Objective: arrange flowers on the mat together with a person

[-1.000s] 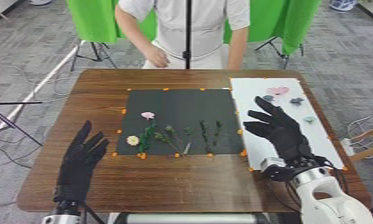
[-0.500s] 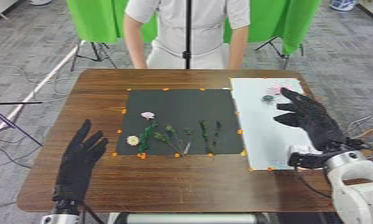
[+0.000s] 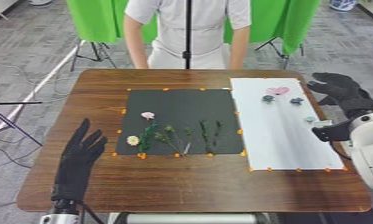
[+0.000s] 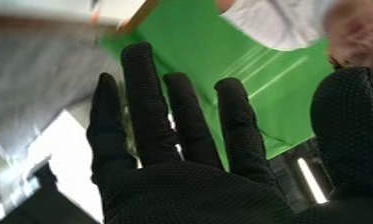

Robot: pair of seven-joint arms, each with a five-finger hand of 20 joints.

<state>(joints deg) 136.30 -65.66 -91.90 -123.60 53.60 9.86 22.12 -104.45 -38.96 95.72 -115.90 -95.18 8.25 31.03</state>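
Bench: brown wooden bench (image 3: 174,182), with a black rectangular mat (image 3: 174,102) toward its middle and a long white sheet (image 3: 271,145) beside the mat, toward the bench's right edge.
Flower heads on mat: a pale pink bloom (image 3: 148,115) near the mat's left edge; a cream bloom with a yellow middle (image 3: 134,140) by its near left corner.
Greenery on mat: a leafy green stem (image 3: 148,136) just beside the cream bloom, on the side away from the mat's left edge; thin budded stems (image 3: 171,134) around the middle of the near half; two slim dark green sprigs (image 3: 205,134) side by side toward the right edge.
Pieces on sheet: a pink heart-shaped piece (image 3: 277,91) toward the far edge; two grey-green rosettes (image 3: 296,101) just nearer; a pale green piece (image 3: 310,120) near the right edge.
Fixings: small orange tabs (image 3: 166,89) along the edges of mat and sheet.
Left hand: black-gloved hand (image 3: 78,160) at the bench's left side, fingers straight toward the far edge, holding nothing.
Right hand: black-gloved hand (image 3: 344,93) out past the bench's right edge, near the far right corner; in the wrist view it is open wide, thumb well apart, nothing in its grasp.
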